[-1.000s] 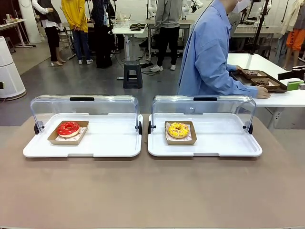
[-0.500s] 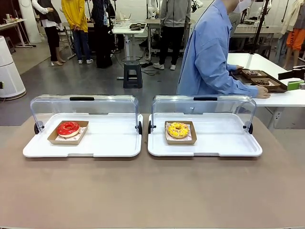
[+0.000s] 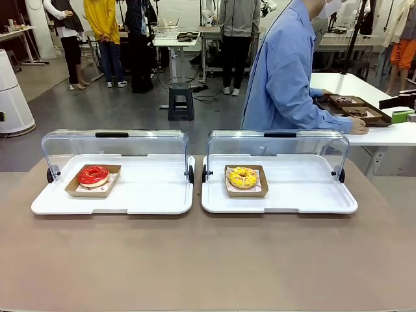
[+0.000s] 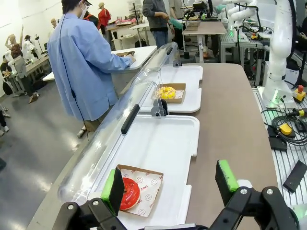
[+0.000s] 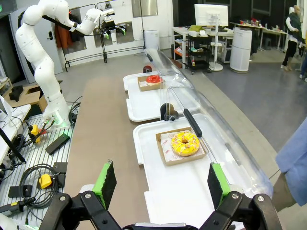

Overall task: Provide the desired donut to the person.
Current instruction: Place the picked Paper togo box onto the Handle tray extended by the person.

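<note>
Red donut (image 3: 93, 175) in left tray (image 3: 149, 195); yellow donut (image 3: 242, 177) in right tray (image 3: 305, 188). Left gripper (image 4: 170, 187) and right gripper (image 5: 159, 184): jaws wide open, empty. Person (image 3: 283, 71) turned aside beyond worktop (image 3: 208, 260).

Clear glossy plastic lids (image 3: 116, 148) arch over smooth white plastic trays (image 3: 156, 195); glazed donuts, red (image 3: 93, 175) and yellow (image 3: 242, 177), sit in brown cardboard boxes (image 3: 77, 189) on the matt taupe counter (image 3: 208, 260).
</note>
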You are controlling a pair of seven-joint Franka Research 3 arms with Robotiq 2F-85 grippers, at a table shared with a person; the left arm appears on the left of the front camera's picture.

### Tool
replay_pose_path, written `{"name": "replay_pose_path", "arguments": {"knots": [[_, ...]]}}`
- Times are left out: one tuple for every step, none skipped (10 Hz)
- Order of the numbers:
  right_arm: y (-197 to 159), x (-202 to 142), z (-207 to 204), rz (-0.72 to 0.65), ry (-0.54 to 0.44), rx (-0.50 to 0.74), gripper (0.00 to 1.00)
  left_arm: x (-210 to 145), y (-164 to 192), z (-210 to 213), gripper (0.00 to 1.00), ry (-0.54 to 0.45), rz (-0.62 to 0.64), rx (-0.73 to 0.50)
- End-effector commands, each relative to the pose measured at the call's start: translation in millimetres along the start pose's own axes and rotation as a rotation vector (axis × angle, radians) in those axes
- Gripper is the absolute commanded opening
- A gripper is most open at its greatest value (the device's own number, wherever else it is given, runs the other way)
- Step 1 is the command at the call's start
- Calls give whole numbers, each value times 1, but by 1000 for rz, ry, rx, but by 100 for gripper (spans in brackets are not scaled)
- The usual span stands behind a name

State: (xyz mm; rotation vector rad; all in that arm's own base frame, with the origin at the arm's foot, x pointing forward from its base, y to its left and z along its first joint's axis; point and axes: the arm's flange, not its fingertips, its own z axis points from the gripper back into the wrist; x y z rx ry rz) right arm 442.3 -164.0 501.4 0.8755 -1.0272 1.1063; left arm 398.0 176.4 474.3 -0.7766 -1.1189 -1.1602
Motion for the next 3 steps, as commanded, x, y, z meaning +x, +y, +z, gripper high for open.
{"name": "replay_pose_path", "arguments": {"knots": [[1, 0, -1, 1, 0, -6, 100, 0, 1, 1, 100, -4, 4, 7], [1, 0, -1, 1, 0, -6, 100, 0, 1, 1, 100, -4, 4, 7], [1, 0, -1, 1, 0, -6, 100, 0, 1, 1, 100, -4, 4, 7]]}}
